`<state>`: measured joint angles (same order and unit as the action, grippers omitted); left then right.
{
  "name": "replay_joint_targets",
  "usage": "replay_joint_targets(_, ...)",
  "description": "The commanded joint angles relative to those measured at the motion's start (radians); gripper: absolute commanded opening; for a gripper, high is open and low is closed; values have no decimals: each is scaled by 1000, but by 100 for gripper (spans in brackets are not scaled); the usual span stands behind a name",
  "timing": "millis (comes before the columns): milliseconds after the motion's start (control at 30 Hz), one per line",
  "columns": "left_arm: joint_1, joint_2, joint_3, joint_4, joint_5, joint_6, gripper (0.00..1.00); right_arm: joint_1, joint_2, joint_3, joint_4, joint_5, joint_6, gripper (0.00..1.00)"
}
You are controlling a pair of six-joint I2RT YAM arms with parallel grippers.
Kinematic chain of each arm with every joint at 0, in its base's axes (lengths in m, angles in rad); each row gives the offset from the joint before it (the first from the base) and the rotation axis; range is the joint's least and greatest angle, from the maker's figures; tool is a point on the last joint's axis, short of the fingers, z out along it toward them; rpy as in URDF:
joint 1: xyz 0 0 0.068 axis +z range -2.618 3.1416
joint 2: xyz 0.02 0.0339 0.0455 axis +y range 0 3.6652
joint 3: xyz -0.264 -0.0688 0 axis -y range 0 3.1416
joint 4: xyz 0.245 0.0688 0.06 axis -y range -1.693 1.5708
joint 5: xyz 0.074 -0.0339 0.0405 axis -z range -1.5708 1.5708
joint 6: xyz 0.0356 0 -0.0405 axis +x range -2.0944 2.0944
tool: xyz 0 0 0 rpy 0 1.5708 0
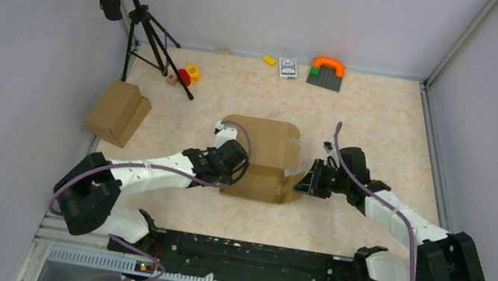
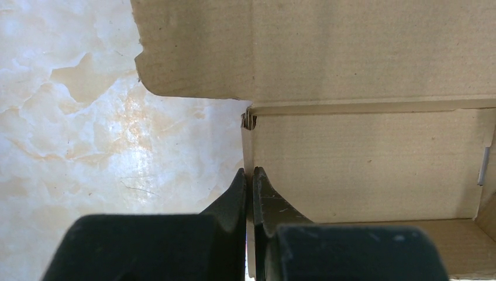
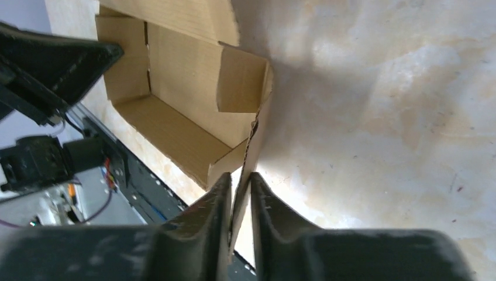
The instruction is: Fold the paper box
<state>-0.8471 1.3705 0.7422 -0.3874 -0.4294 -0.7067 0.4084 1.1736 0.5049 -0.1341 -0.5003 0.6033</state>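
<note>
Brown cardboard sits at the middle of the marbled counter (image 1: 384,124): the paper box (image 1: 262,159), half formed, with a shallow tray at its near end and a broad flap lying flat behind it toward the back wall. The left fingers (image 2: 236,196) are pinched nearly together on the tray's left side wall, the thin cardboard edge caught between them. The right fingers (image 3: 217,196) straddle the opposite side, slightly open around the upright right wall with more than the sheet's thickness between them. In the right wrist view a short inner flap leans into the tray beside that wall, and the left arm's dark wrist shows at the tray's far side.

Well apart from the box, near the left wall, a bulkier brown carton (image 1: 118,112) rests on the counter. Behind it stands a black tripod (image 1: 150,30), with small red and yellow toy pieces (image 1: 188,74) by its feet. Along the back edge lie a yellow block (image 1: 269,60), a small card pack (image 1: 288,67) and a dark baseplate (image 1: 323,79) carrying an orange arch (image 1: 329,64).
</note>
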Motion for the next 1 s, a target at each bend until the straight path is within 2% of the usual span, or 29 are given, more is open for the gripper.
replay_joint_targets(0, -6, -7, 17, 15, 2, 6, 0, 48, 35, 65, 34, -19, -21, 27)
replay_joint_targets(233, -6, -25, 4, 8, 8, -2, 0, 56, 61, 56, 111, -58, 14, 36)
replay_joint_targets(433, -7, -24, 7, 9, 16, 0, 0, 71, 60, 58, 163, -116, 19, 58)
replay_joint_targets(500, -7, -24, 11, 10, 16, 0, 0, 73, 58, 58, 169, -125, 18, 62)
replay_joint_targets(967, -10, -21, 14, 13, 21, -4, 0, 94, 130, 77, 238, -187, 25, 68)
